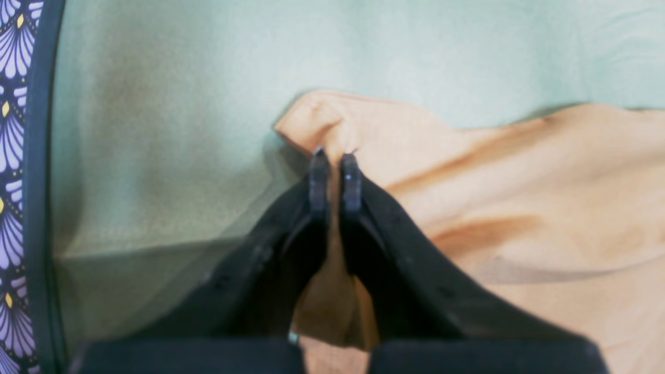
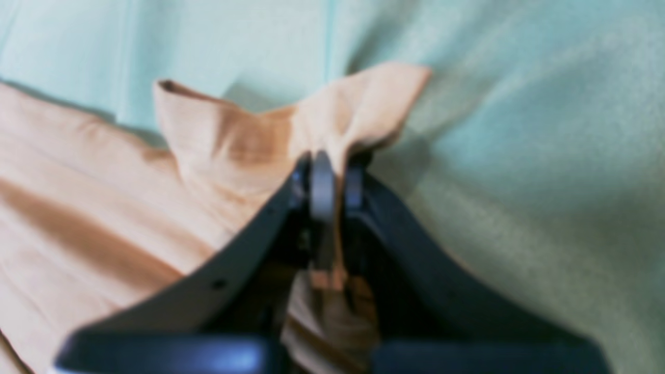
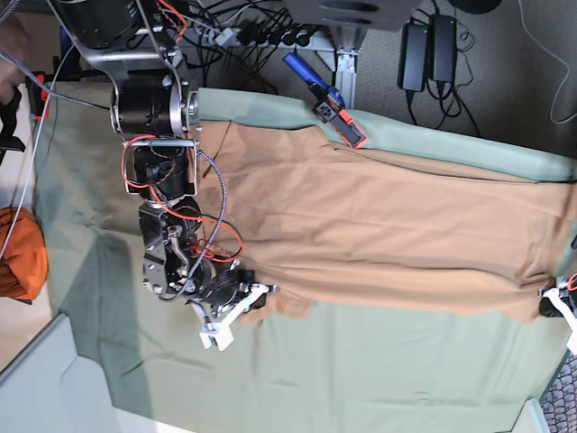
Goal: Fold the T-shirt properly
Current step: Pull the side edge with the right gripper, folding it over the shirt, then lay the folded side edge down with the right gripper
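Hands point(image 1: 335, 156) point(image 2: 332, 171) pinched onto T-shirt point(image 3: 379, 225).

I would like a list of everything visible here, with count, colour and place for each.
T-shirt: one, tan, spread flat along the middle of the table.
Table cloth: one, sage green, under the T-shirt.
Cloth bundle: one, deep orange, off the table at the base view's left edge.
Clamp: one, blue with red and black, on the table's far edge.
Power bricks: two, black, on the floor beyond the table.
Cables: several, black and red, behind the table.
Right gripper: one, black, shut on a T-shirt corner.
Left gripper: one, black, shut on another T-shirt corner.
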Controlling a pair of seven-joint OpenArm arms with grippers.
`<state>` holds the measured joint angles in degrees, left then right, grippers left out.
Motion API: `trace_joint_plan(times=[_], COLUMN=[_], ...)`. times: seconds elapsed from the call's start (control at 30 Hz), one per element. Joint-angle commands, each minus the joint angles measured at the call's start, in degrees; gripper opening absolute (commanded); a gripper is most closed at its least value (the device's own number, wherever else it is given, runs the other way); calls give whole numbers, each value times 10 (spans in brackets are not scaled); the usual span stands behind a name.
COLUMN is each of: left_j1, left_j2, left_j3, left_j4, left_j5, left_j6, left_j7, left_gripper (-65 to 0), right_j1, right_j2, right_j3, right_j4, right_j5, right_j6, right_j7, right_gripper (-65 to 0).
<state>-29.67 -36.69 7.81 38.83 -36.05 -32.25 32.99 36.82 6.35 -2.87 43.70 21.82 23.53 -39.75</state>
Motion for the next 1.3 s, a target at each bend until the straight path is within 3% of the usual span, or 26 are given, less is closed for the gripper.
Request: trace_joint_plan(times=[0.0,0.2,0.47,0.77,0.97,1.27], left_j1=[-16,-16,-16,-16,-15,11], left_j2=[-16,-40,-61,-64,-63,-65], left_j3=[-4,-4,-4,-4,-4,-4], left_j4=[6,6,6,6,6,6], left_j5=[-11,-77,-171,-198,-235,-250], left_j6=[-16,-78,-78,-78,-78,-78], left_j7=[-10,20,89,151,203,232], left_gripper=[-650,-650,-650,-650,-650,-650], right_j1=[16,14,14,4,-63,-143], right_j2=[3,29,63,98,125,148], right_j3=[0,0,0,0,0,13], right_j4=[17,81,138,153,216,297], right_j5=[9,49,105,163,210,221], right_j6=[63,63,63,68,67,67], right_j7=[-10,-63,-115,-157,-173,-184], right_gripper=[-650,-650,-650,-650,-650,-650])
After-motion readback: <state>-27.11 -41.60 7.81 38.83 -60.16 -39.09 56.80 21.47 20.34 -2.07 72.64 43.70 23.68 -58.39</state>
